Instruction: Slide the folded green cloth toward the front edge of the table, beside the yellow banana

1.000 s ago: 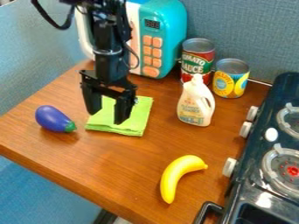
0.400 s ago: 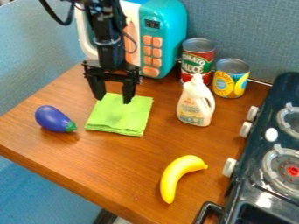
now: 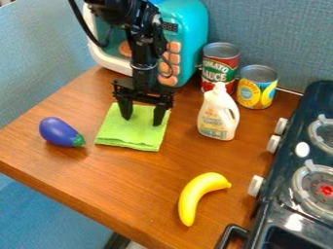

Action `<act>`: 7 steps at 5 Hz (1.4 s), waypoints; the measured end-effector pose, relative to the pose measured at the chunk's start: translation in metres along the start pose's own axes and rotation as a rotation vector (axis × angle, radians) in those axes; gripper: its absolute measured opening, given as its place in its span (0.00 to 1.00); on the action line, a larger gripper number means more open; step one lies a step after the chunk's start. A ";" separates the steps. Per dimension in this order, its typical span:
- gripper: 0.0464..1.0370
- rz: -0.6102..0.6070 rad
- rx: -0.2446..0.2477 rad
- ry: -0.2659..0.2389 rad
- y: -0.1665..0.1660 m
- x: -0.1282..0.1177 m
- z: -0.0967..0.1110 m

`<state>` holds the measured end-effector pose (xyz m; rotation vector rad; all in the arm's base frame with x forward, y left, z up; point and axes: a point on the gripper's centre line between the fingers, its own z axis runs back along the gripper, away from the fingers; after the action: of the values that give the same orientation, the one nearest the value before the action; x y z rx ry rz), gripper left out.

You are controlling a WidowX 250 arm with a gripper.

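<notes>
Brown wood tabletop spans the frame's middle. Upper left of centre, the gripper hangs with its fingers wide apart over the far part of a folded green cloth; whether they touch it is hard to tell. A purple toy eggplant lies at left.

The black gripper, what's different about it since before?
The gripper first went up the picture, then right and a little back down. It is open and hasn't grabbed or let go of anything. The green cloth, eggplant, banana, white bottle, red can and yellow can stayed put.
</notes>
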<state>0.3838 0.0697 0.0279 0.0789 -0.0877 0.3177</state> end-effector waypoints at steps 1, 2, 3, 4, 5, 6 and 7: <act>0.96 -0.005 0.053 0.057 0.007 -0.005 -0.005; 0.96 -0.056 0.061 0.103 0.010 -0.019 -0.008; 0.96 -0.098 -0.002 0.167 0.005 -0.048 -0.006; 0.96 -0.117 -0.087 0.208 -0.006 -0.072 0.000; 0.96 -0.146 -0.136 0.211 -0.019 -0.086 0.006; 0.96 -0.190 -0.139 0.217 -0.024 -0.094 0.002; 0.96 -0.204 -0.136 0.207 -0.024 -0.092 0.002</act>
<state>0.3039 0.0184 0.0193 -0.0798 0.1037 0.1144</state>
